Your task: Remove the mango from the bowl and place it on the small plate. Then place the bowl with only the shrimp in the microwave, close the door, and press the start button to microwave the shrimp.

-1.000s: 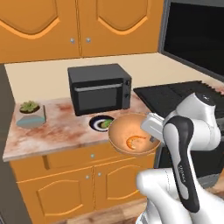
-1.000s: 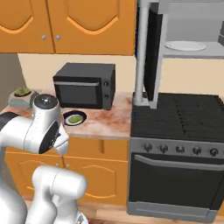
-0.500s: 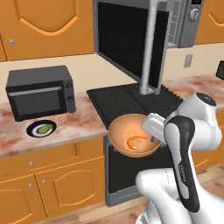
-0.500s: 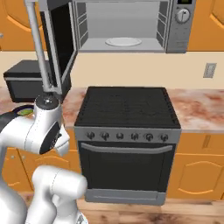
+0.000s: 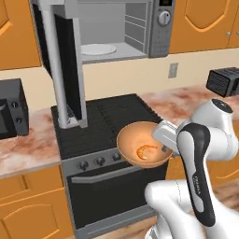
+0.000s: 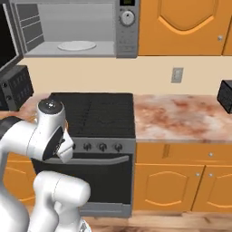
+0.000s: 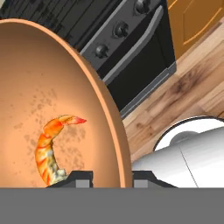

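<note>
My gripper [image 7: 113, 178] is shut on the rim of the orange-tan bowl [image 7: 39, 87], one fingertip inside the wall and one outside. The curled orange shrimp [image 7: 49, 151] lies alone in the bowl. In the left base view the bowl [image 5: 135, 140] hangs level in front of the stove's edge, with the gripper [image 5: 164, 147] at its right rim. The microwave [image 5: 140, 28] hangs above the stove, with its door [image 5: 63, 70] swung open to the left. The mango and the small plate are out of view.
A white turntable disc [image 6: 77, 45] lies inside the microwave, whose dial [image 6: 127, 18] is on the right panel. Below are the black stove [image 6: 90, 108] and its oven front [image 7: 131, 57]. A black toaster oven [image 6: 16, 84] stands left, and a dark toaster [image 5: 224, 81] right.
The base has driven to the right, so the views have gone from the counter with the toaster oven to the stove and the open microwave. The bowl stays in my shut gripper.
</note>
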